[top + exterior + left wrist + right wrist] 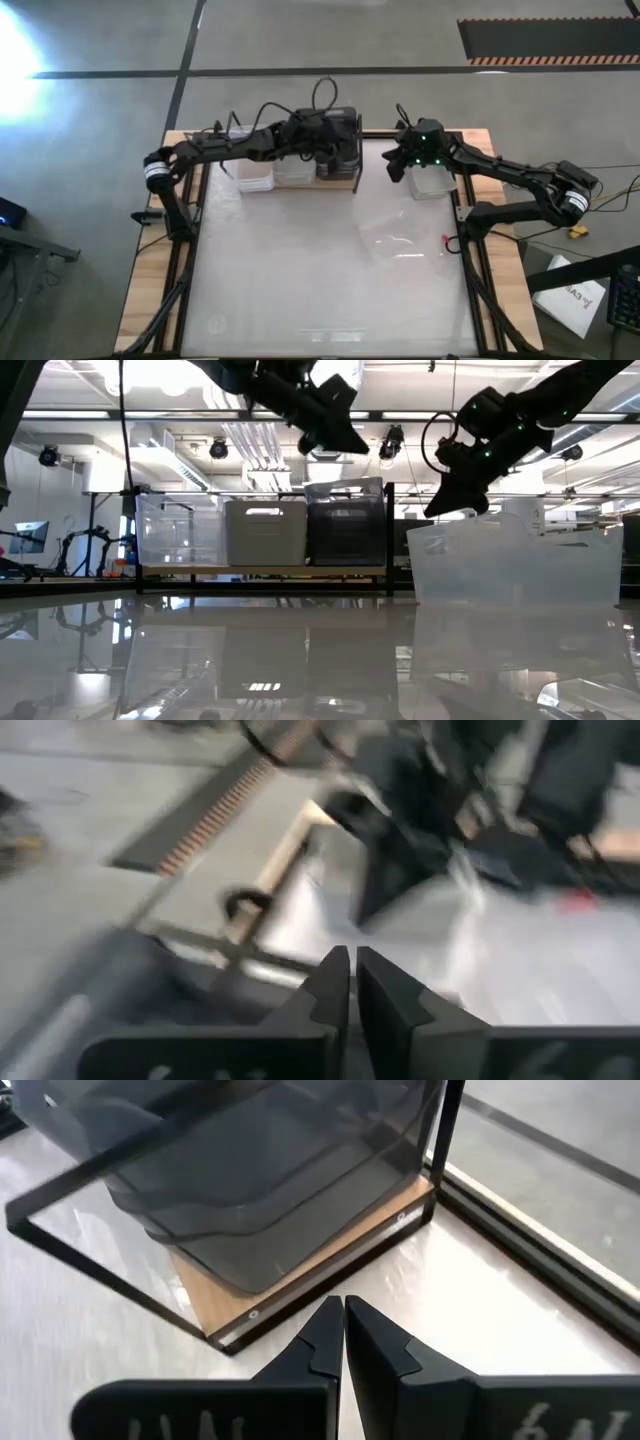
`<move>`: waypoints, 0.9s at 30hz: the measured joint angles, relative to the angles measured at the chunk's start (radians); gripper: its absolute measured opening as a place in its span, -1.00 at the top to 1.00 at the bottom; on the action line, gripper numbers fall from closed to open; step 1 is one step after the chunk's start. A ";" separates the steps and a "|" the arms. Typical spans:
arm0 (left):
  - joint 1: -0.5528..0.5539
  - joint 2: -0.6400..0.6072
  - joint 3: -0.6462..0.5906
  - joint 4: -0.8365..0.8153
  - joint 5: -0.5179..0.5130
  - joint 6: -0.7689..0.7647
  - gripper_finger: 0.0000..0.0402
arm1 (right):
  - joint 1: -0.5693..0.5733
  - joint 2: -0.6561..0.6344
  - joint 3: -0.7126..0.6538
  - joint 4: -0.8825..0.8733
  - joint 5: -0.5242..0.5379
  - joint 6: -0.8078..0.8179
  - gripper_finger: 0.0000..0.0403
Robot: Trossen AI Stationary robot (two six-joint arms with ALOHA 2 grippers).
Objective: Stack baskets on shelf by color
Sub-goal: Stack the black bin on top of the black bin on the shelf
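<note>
Glossy tabletop lay bare nearest the camera. Farther back on the right, a clear basket sat on it beneath the right gripper, jaws closed and empty. At the far edge, the shelf held clear, light grey and dark grey baskets side by side; the left gripper hovered above the dark one, jaws pressed together, holding nothing.

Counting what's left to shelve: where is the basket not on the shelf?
High view: the translucent basket sits right of the shelf, under the right gripper.
</note>
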 joint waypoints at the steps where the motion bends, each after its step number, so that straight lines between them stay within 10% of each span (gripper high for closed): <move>1: 0.008 0.000 0.014 0.001 -0.024 -0.005 0.98 | 0.000 0.000 -0.002 -0.004 0.000 0.000 0.96; 9: 0.073 0.044 0.044 0.005 -0.181 -0.005 1.00 | 0.087 -0.002 -0.078 -0.007 0.015 0.048 0.96; 19: 0.179 0.128 0.067 0.095 -0.363 -0.083 1.00 | 0.324 -0.043 -0.139 0.017 0.284 0.130 0.96; 27: 0.192 0.200 0.069 0.152 -0.327 -0.094 1.00 | 0.384 -0.100 -0.138 0.020 0.314 0.155 0.96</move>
